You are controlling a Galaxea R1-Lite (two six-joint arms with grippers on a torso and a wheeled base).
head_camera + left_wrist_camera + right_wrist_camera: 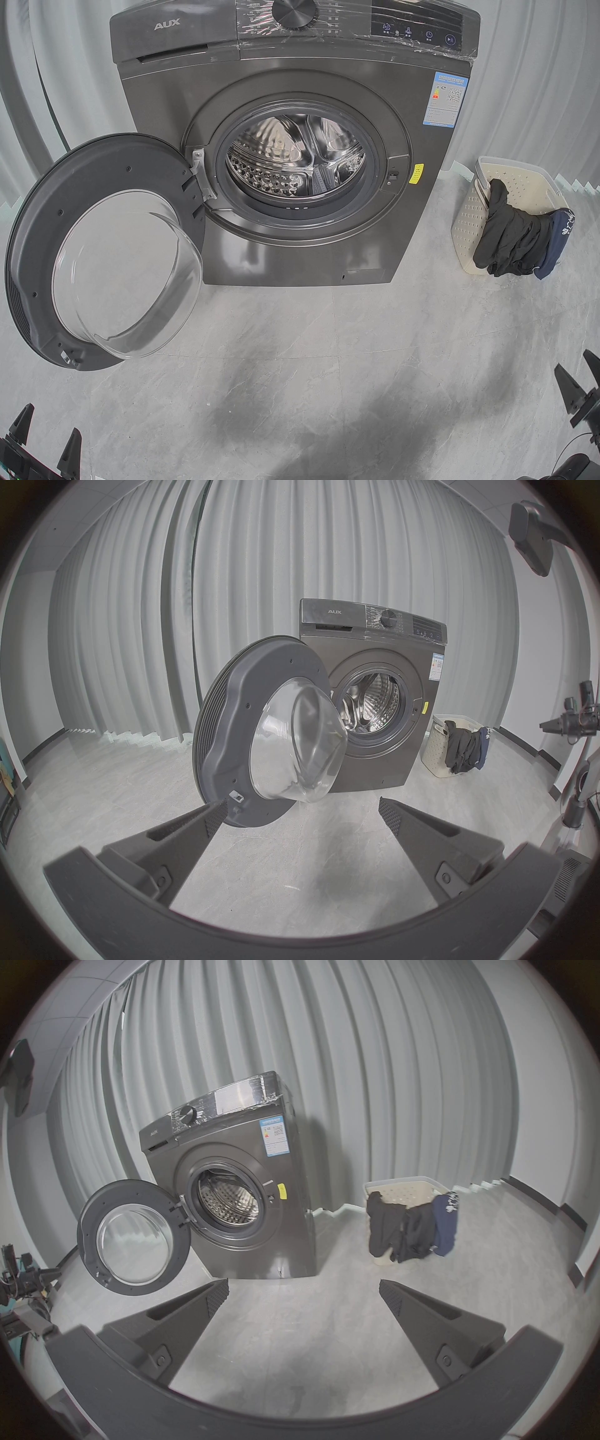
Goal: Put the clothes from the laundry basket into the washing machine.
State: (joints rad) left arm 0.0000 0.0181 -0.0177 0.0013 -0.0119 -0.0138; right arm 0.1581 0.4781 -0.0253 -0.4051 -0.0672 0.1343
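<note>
Left claw lower left and right claw lower right, both spread apart, empty; washing machine centre, door open; clothes draped over laundry basket, right.

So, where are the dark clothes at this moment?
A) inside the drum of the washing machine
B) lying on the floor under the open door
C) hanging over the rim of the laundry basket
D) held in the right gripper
C: the dark clothes hang over the front rim of the laundry basket, which stands on the floor to the right of the washing machine.
</note>
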